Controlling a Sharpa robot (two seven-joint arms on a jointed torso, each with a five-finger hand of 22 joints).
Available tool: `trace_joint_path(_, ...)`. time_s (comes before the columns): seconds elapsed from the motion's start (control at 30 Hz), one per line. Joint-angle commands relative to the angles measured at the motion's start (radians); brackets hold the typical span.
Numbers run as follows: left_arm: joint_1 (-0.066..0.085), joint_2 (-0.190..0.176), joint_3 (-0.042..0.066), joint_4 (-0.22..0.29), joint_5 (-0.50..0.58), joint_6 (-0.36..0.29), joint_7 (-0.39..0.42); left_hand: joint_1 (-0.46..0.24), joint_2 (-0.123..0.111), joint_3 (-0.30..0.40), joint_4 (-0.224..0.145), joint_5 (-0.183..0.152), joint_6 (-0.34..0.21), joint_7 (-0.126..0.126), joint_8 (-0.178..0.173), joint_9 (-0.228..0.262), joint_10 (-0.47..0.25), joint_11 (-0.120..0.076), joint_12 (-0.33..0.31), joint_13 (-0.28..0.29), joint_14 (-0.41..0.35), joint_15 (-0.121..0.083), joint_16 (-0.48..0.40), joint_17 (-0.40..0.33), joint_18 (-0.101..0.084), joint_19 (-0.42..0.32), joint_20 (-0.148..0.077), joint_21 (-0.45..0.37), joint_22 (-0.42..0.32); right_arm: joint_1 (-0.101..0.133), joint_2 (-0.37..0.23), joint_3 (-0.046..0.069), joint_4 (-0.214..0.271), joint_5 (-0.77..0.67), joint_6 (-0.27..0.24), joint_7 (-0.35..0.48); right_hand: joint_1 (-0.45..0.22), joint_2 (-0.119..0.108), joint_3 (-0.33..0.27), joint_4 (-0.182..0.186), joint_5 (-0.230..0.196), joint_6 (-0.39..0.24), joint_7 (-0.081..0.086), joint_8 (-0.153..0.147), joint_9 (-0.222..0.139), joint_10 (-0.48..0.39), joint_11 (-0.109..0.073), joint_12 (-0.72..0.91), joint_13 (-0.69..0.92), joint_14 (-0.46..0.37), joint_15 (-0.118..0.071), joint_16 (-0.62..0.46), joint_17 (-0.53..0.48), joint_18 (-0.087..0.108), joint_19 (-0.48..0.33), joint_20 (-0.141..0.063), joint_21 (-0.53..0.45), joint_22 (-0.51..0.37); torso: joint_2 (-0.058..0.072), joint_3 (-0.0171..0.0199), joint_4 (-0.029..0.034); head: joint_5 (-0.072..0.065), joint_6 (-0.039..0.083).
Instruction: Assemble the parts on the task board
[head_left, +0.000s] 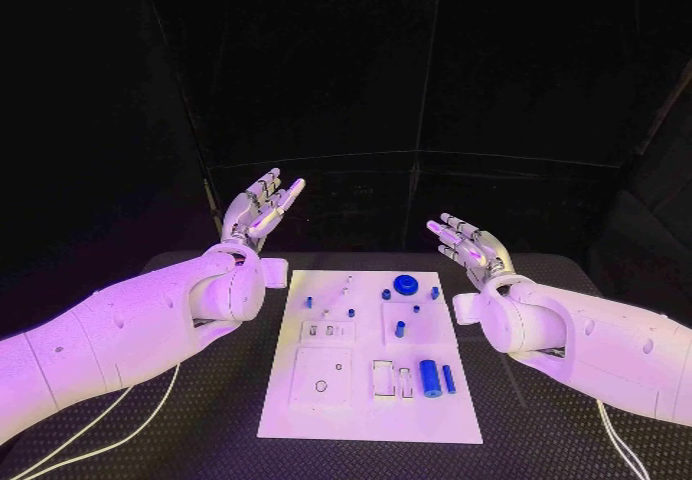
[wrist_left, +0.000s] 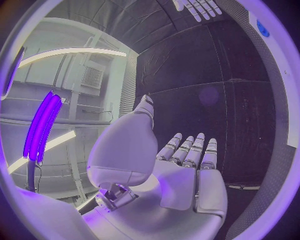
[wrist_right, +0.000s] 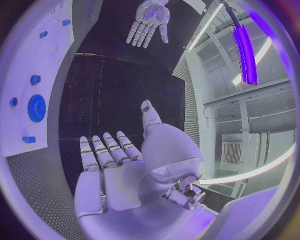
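Note:
The white task board (head_left: 368, 400) lies in the middle of the black table. On it sit small blue parts: a round gear (head_left: 407, 285) near the far edge, a thick cylinder (head_left: 430, 378) and a thin pin (head_left: 449, 378) toward the near right, and several small pegs (head_left: 398, 325) between. My left hand (head_left: 261, 212) is raised above the table left of the board, fingers straight and apart, holding nothing. My right hand (head_left: 469, 245) is raised right of the board, fingers spread, empty. The right wrist view shows the board's edge (wrist_right: 19, 75), the gear (wrist_right: 36, 107) and my left hand (wrist_right: 147, 21).
Black mesh table (head_left: 548, 440) surrounds the board. White cables (head_left: 144, 410) run along the table at the near left, and another cable (head_left: 613, 440) at the near right. Dark curtains stand behind the table.

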Motion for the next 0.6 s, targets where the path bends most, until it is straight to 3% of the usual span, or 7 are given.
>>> trace_joint_path(0.03, 0.001, 0.004, 0.007, -0.011, -0.061, 0.11, 0.048, 0.035, 0.004, -0.005, 0.007, 0.007, 0.018, 0.086, 0.006, 0.003, 0.013, 0.013, 0.006, 0.003, 0.033, 0.01, 0.009, 0.005, 0.018, 0.021, 0.014, 0.011, 0.005, 0.001, 0.006, 0.003, -0.022, -0.076, 0.175, -0.049, 0.137, 0.003, 0.041, -0.095, -0.018, 0.109, 0.107, 0.019, 0.012, 0.192, 0.062, 0.034, 0.018, 0.267, 0.007, 0.062, 0.025, 0.054, 0.31, 0.005, 0.189, 0.071, 0.0, -0.0001, 0.0001, 0.0, 0.0)
trace_joint_path(0.13, 0.001, 0.004, 0.008, -0.012, -0.062, 0.112, 0.048, 0.046, 0.012, -0.011, 0.0, 0.007, 0.061, 0.1, 0.016, 0.009, 0.079, 0.028, 0.021, 0.012, 0.157, 0.038, 0.042, 0.024, 0.005, 0.104, 0.015, 0.039, 0.022, 0.001, 0.009, 0.005, -0.038, -0.087, 0.206, -0.058, 0.203, -0.008, 0.08, -0.128, -0.021, 0.219, 0.101, 0.036, 0.021, 0.433, 0.056, 0.089, 0.036, 0.5, -0.019, 0.123, 0.041, 0.077, 0.416, 0.005, 0.246, 0.089, 0.0, -0.0001, 0.0001, 0.0, 0.0)
trace_joint_path(0.23, 0.001, 0.004, 0.008, -0.012, -0.062, 0.112, 0.048, 0.068, 0.022, -0.019, -0.015, 0.008, 0.194, 0.112, 0.051, 0.028, 0.322, 0.063, 0.088, 0.045, 0.471, 0.029, 0.148, 0.074, 0.008, 0.456, 0.006, 0.177, 0.096, 0.001, 0.01, 0.005, -0.043, -0.091, 0.217, -0.061, 0.262, -0.019, 0.118, -0.135, -0.023, 0.451, 0.1, 0.089, 0.046, 0.595, 0.006, 0.147, 0.047, 0.667, -0.071, 0.183, 0.056, 0.121, 0.527, -0.008, 0.307, 0.111, 0.0, -0.0001, 0.0001, 0.0, 0.0)
trace_joint_path(0.27, 0.001, -0.021, 0.007, -0.022, -0.062, 0.123, 0.046, 0.072, 0.024, -0.02, -0.019, 0.009, 0.222, 0.108, 0.059, 0.032, 0.386, 0.067, 0.107, 0.054, 0.503, 0.024, 0.164, 0.08, 0.017, 0.506, 0.006, 0.199, 0.107, 0.018, 0.001, 0.007, -0.064, -0.389, 0.116, -0.093, 0.268, -0.022, 0.123, -0.135, -0.023, 0.49, 0.095, 0.096, 0.049, 0.613, 0.001, 0.15, 0.045, 0.689, -0.078, 0.188, 0.057, 0.122, 0.546, -0.013, 0.318, 0.115, 0.006, 0.0013, -0.0003, -0.002, -0.023)
trace_joint_path(0.3, 0.001, -0.029, 0.007, -0.018, -0.063, 0.128, 0.043, 0.09, 0.029, -0.023, -0.034, 0.011, 0.318, 0.103, 0.086, 0.046, 0.583, 0.053, 0.168, 0.079, 0.612, -0.014, 0.213, 0.099, 0.044, 0.615, 0.005, 0.256, 0.129, 0.028, 0.003, 0.007, -0.072, -0.449, 0.12, -0.102, 0.28, -0.026, 0.137, -0.136, -0.024, 0.56, 0.086, 0.111, 0.053, 0.659, -0.013, 0.156, 0.04, 0.751, -0.099, 0.203, 0.061, 0.124, 0.594, -0.033, 0.349, 0.127, 0.009, 0.0025, -0.0016, -0.001, -0.023)
trace_joint_path(0.43, 0.001, -0.053, 0.007, 0.004, -0.087, 0.143, 0.029, 0.131, 0.042, -0.024, -0.067, 0.007, 0.573, 0.094, 0.162, 0.082, 0.732, 0.01, 0.213, 0.088, 0.761, -0.059, 0.272, 0.127, 0.061, 0.769, -0.03, 0.329, 0.154, 0.058, 0.008, 0.007, -0.084, -0.591, 0.139, -0.131, 0.29, -0.04, 0.163, -0.137, -0.024, 0.613, 0.071, 0.111, 0.046, 0.738, -0.038, 0.146, 0.027, 0.873, -0.14, 0.22, 0.066, 0.121, 0.68, -0.082, 0.425, 0.161, 0.021, 0.0025, -0.002, -0.004, -0.019)
trace_joint_path(0.6, 0.001, -0.085, 0.007, 0.06, -0.114, 0.142, 0.021, 0.15, 0.071, -0.025, -0.084, 0.008, 0.674, 0.065, 0.194, 0.09, 0.856, -0.028, 0.234, 0.089, 0.877, -0.102, 0.313, 0.157, 0.06, 0.869, -0.07, 0.368, 0.165, 0.107, 0.015, 0.006, -0.101, -0.762, 0.166, -0.172, 0.263, -0.067, 0.167, -0.136, -0.044, 0.639, 0.067, 0.087, 0.033, 0.79, -0.052, 0.107, 0.028, 0.993, -0.167, 0.226, 0.078, 0.122, 0.735, -0.111, 0.507, 0.2, 0.04, 0.0034, -0.0001, -0.009, -0.012)
